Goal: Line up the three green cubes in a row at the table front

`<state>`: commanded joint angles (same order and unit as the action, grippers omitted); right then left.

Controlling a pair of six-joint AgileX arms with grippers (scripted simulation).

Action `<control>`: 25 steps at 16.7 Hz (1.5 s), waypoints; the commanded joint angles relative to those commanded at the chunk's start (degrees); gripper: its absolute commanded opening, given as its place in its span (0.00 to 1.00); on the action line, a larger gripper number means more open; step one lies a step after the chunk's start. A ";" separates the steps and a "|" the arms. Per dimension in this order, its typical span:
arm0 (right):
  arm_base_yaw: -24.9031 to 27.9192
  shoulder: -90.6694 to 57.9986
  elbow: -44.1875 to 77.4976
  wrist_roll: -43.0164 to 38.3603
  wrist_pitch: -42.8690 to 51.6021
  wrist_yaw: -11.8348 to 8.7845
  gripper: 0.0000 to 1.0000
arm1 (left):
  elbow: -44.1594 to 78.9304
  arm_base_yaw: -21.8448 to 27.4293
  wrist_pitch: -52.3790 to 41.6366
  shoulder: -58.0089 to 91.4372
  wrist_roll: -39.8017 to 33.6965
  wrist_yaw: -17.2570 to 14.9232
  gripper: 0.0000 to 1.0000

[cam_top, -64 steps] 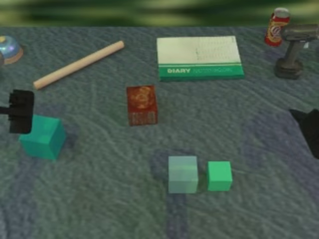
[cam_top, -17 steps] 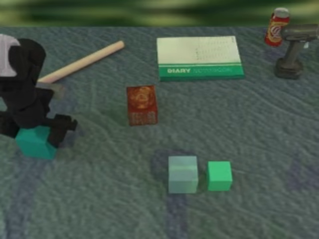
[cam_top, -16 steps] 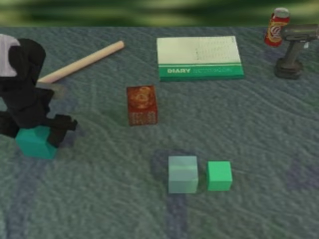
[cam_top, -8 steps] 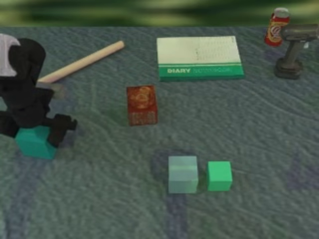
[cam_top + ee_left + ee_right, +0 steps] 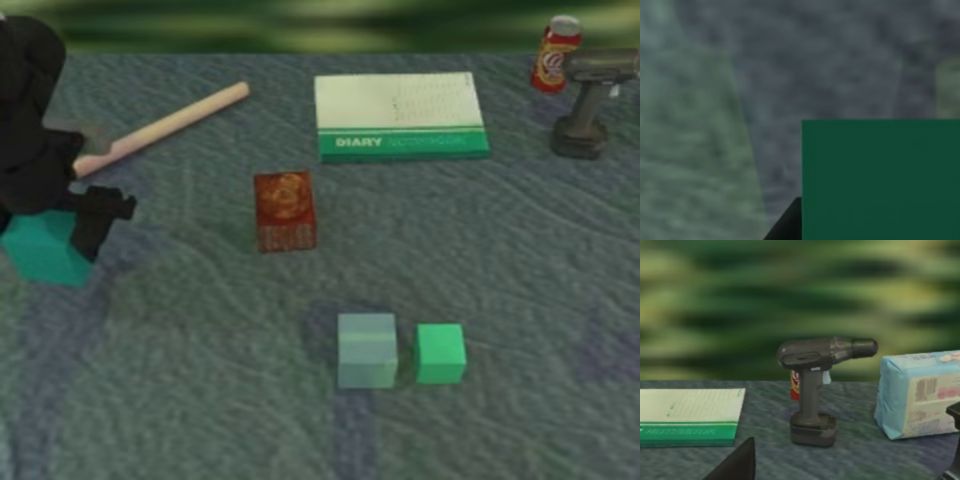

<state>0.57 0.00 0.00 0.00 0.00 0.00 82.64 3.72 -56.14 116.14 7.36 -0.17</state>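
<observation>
The largest, teal-green cube (image 5: 40, 250) is at the far left of the top view, and my left gripper (image 5: 50, 228) is shut on it; one black finger (image 5: 100, 215) shows at its right side. In the left wrist view the same cube (image 5: 880, 180) fills the lower right beside a dark fingertip (image 5: 787, 225). The pale mint cube (image 5: 367, 349) and the small bright green cube (image 5: 440, 352) sit side by side near the front of the table (image 5: 200, 400). My right gripper (image 5: 847, 471) is outside the top view and stands open, holding nothing.
A red-brown patterned block (image 5: 285, 210) stands mid-table. A wooden rod (image 5: 165, 125) lies at the back left, close to my left arm. A diary book (image 5: 400, 115), a drill (image 5: 585, 100) and a can (image 5: 555, 50) are at the back. A pale blue package (image 5: 920, 390) sits beside the drill.
My left gripper came down over the teal cube and shut on it. Over the last half second it has carried the cube left and up in the top view. The other cubes stayed put.
</observation>
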 joint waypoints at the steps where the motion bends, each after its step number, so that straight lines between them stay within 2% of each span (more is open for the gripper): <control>1: 0.00 0.00 0.00 0.00 0.00 0.00 1.00 | 0.29 -0.04 -0.44 -0.36 -0.01 0.00 0.00; 5: 0.00 0.00 0.00 0.00 0.00 0.00 1.00 | 0.18 0.39 -0.34 -0.15 -0.04 0.03 0.00; 8: 0.00 0.00 0.00 0.00 0.00 0.00 1.00 | 0.21 3.70 -0.78 -0.38 -4.01 0.06 0.00; 11: 0.00 0.00 0.00 0.00 0.00 0.00 1.00 | -0.38 10.11 -1.48 -1.34 -12.78 0.12 0.00; 16: 0.00 0.00 0.00 0.00 0.00 0.00 1.00 | -2.28 23.11 -2.69 -3.91 -32.20 0.19 0.00; 19: 0.00 0.00 0.00 0.00 0.00 0.00 1.00 | -3.28 28.89 -2.78 -5.75 -39.39 0.31 0.00; 21: 0.00 0.00 0.00 0.00 0.00 0.00 1.00 | -3.62 30.50 -2.70 -6.45 -41.12 0.36 0.00; 25: 0.00 0.00 0.00 0.00 0.00 0.00 1.00 | -3.42 30.31 -2.66 -6.21 -41.01 0.34 0.00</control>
<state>0.57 0.00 0.00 0.00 0.00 0.00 79.22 34.03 -58.80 109.93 -33.65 0.17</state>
